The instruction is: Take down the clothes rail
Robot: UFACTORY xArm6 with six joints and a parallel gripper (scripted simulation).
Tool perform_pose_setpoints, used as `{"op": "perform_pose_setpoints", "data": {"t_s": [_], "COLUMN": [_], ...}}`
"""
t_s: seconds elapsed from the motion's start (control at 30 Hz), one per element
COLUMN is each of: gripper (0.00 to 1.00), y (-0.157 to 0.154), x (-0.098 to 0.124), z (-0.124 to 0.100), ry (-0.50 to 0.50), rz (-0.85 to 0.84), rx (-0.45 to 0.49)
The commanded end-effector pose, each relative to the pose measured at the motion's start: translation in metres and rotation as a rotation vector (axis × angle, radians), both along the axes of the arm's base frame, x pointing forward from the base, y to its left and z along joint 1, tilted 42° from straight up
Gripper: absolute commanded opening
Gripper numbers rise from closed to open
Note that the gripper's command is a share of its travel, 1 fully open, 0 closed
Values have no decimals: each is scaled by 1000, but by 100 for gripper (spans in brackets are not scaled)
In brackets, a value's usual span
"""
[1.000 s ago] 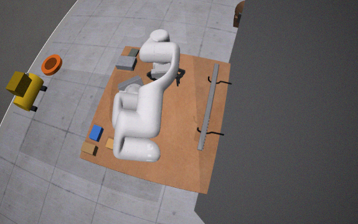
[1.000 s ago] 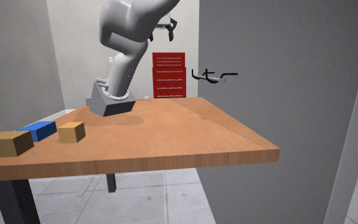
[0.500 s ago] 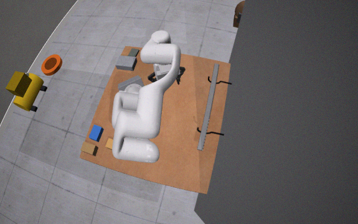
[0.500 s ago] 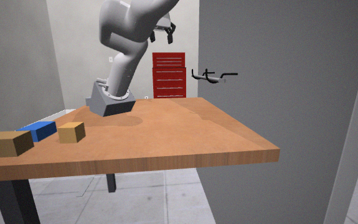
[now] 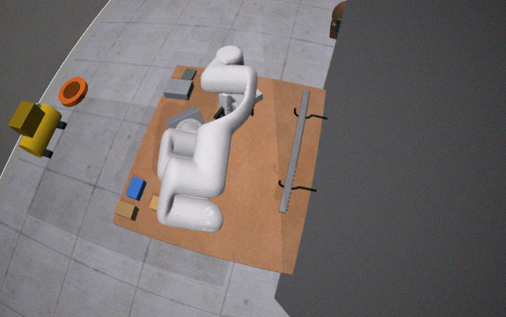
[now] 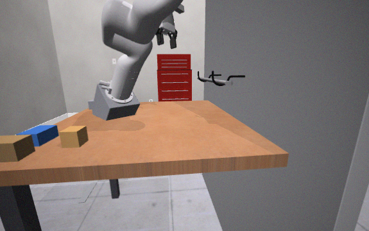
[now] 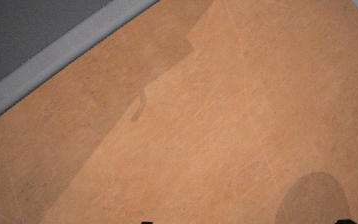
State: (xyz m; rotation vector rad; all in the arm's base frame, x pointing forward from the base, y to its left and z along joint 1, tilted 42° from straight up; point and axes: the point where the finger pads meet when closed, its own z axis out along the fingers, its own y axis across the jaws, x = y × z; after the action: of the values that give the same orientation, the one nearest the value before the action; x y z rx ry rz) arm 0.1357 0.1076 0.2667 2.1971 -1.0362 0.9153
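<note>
Rail: clothes rail (image 5: 294,151) sits on both wall hooks (image 5: 298,187), above my counter (image 6: 171,135).
Gripper: my gripper (image 6: 166,39) hangs wide, holding nothing.

We see a warm orange-brown wooden table (image 6: 184,141) with fine grain streaks and darker shadow patches, and on it a bright blue flat block (image 6: 40,134), a tan cube (image 6: 73,136) and an olive-brown box (image 6: 4,148). The long clothes rail (image 5: 295,151) is plain light grey, resting on two thin black wall hooks (image 5: 310,116). The arm is glossy white on a grey base (image 6: 111,105), its hand (image 6: 166,39) black-fingered. Beyond stands a red drawer cabinet (image 6: 174,77) with pale stripes; the wall (image 6: 283,80) is dark grey. On the pale grey tiled floor (image 5: 116,48) lie an orange ring (image 5: 72,92) and a yellow cylinder (image 5: 37,128).
</note>
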Motion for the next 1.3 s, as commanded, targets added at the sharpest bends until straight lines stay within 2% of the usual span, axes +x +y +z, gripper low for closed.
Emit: {"op": "perform_pose_setpoints", "data": {"t_s": [0.0,0.1,0.17,0.63,0.73,0.97,1.27], "gripper": [100,100,100,100,100,100,100], "y": [0,0,0,-3,-3,-4,-5], "x": [3,4,4,11,11,15,19], "z": [-4,-6,-6,-16,-16,-23,-29], "ry": [128,188,188,478,489,647,790], "rz": [106,159,159,429,440,596,742], "rx": [-42,-65,-65,-178,-183,-247,-308]}}
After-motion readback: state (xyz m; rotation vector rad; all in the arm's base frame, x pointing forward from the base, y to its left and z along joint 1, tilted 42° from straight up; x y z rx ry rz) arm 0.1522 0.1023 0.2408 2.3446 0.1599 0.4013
